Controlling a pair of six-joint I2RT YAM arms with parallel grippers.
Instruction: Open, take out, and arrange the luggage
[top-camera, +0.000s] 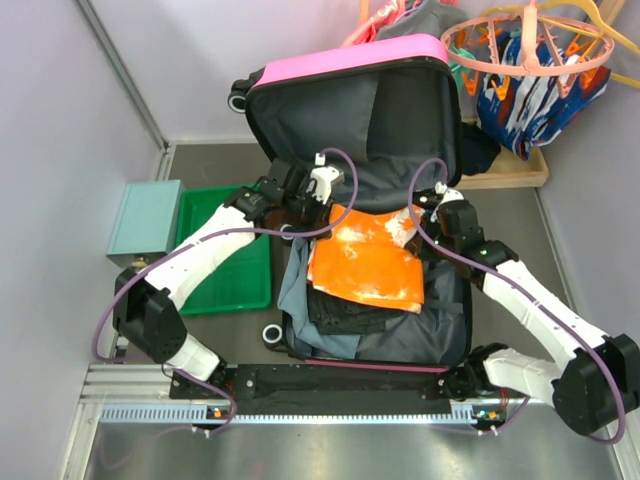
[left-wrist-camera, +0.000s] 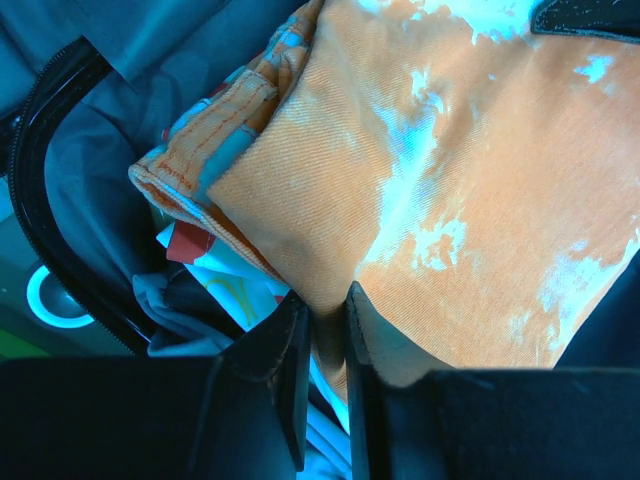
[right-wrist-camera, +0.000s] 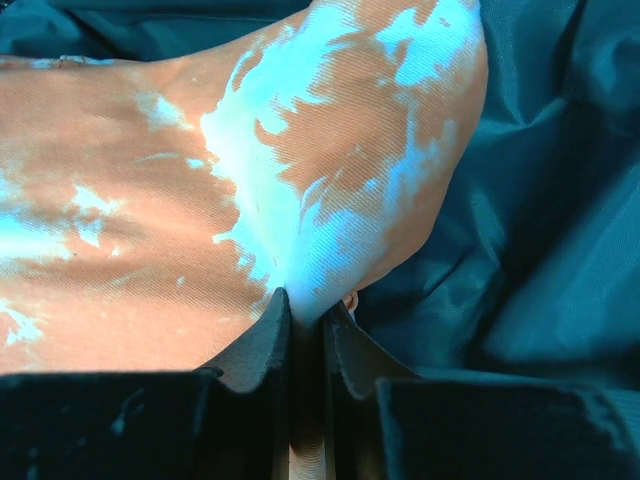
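Hot-pink hard-shell suitcase (top-camera: 350, 60) lies open mid-table, lid up at the far side. Left gripper (left-wrist-camera: 325, 305) and right gripper (right-wrist-camera: 305, 300) each clamp a far corner of the orange-and-white tie-dye cloth (top-camera: 365, 262). Risk: thin pinches (edge folds only) slip on lift, or dark clothes (top-camera: 330, 310) underneath drag out.

1. green tray (top-camera: 245, 285), left of centre.
2. pale-teal box (top-camera: 146, 218) just beside the tray's left edge.
3. peach round clothes hanger (top-camera: 520, 45) top right, over blue patterned fabric (top-camera: 535, 105).
4. wooden board (top-camera: 515, 172) beneath that.

white arm links (top-camera: 205, 250), black joints (top-camera: 150, 320), purple cables (top-camera: 411, 195)
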